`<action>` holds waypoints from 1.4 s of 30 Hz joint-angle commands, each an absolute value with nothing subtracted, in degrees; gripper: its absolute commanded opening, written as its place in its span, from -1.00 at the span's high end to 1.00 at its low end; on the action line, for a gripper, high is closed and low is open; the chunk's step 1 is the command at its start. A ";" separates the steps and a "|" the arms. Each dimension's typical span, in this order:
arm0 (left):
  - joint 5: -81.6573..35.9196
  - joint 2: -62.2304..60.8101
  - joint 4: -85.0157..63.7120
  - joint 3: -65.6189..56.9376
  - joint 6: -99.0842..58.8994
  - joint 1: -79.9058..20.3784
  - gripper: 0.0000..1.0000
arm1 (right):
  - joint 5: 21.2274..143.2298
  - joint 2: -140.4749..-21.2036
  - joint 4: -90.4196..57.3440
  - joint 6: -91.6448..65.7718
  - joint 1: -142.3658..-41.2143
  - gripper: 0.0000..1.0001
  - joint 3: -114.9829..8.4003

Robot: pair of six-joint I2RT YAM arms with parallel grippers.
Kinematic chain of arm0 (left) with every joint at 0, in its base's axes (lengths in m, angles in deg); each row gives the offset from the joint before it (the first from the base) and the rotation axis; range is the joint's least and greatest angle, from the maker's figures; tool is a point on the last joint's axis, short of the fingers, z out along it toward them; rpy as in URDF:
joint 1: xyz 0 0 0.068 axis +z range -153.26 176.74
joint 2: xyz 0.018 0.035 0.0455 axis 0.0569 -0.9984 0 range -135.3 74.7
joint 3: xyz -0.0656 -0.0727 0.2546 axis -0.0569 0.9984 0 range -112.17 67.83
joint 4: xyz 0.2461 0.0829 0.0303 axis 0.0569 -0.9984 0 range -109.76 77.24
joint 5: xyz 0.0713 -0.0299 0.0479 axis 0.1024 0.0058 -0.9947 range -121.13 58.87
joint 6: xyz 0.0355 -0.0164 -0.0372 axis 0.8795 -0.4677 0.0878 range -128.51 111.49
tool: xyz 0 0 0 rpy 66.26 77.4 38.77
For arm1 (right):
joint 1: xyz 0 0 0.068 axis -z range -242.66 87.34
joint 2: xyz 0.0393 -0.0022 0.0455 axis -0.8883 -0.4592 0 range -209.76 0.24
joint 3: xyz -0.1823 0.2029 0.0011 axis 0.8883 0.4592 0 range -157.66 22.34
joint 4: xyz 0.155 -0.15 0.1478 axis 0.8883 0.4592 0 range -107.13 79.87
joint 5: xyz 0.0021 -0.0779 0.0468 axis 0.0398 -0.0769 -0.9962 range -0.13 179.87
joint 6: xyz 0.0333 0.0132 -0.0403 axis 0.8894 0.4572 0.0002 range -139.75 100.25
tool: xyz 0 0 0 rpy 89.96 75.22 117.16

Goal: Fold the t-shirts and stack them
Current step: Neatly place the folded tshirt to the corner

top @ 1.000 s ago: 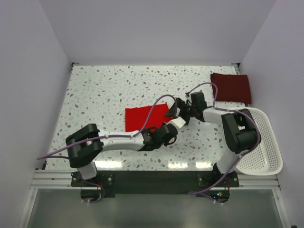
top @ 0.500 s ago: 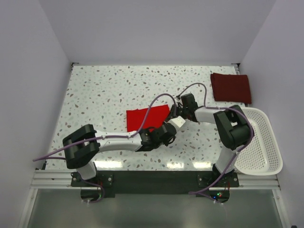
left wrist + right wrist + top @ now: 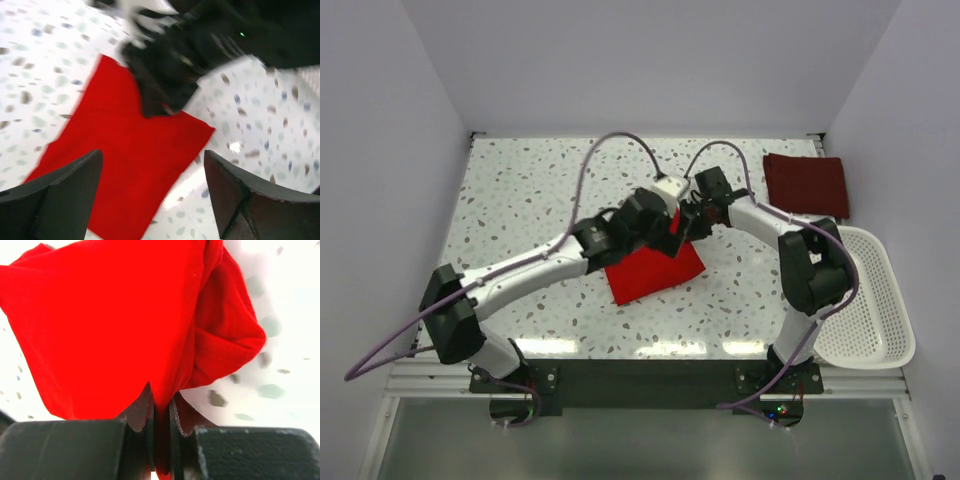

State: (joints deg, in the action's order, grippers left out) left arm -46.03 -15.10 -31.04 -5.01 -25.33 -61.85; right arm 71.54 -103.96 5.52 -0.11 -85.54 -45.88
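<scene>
Right hand [image 3: 161,412] is clenching a bunched edge of the bright red t-shirt [image 3: 110,325], which is lying on the worktop [image 3: 520,200] well left of the white basket [image 3: 880,320]. Left hand [image 3: 150,200] is hovering released, fingers spread, over the same shirt. Dark maroon t-shirt [image 3: 807,185] is lying folded just beyond the basket.

- bright red t-shirt [image 3: 655,270]: plain, vivid red all over
- dark maroon t-shirt [image 3: 807,185]: plain, deep maroon red
- table [image 3: 520,200]: white, scattered with grey and dark flecks
- basket [image 3: 885,300]: white, patterned with rows of small slots
- arms [image 3: 530,270]: white links, black joints
- cables [image 3: 620,136]: purple
- walls [image 3: 620,60]: pale lilac-grey
</scene>
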 commanded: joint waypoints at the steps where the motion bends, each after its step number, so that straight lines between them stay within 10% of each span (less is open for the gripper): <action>1: -44.57 -7.75 -39.38 -9.69 -26.18 -52.68 -0.78 | 77.82 -103.55 15.46 -12.27 -84.38 1.00 -53.57; 14: -34.65 0.95 -40.45 11.48 -29.08 -18.14 -1.00 | 92.49 -105.84 22.60 -22.74 -71.72 1.00 -68.36; 42: -28.76 -2.30 -38.95 15.80 -28.02 -11.97 -1.00 | 117.11 -118.76 18.37 -35.48 -65.30 1.00 -93.83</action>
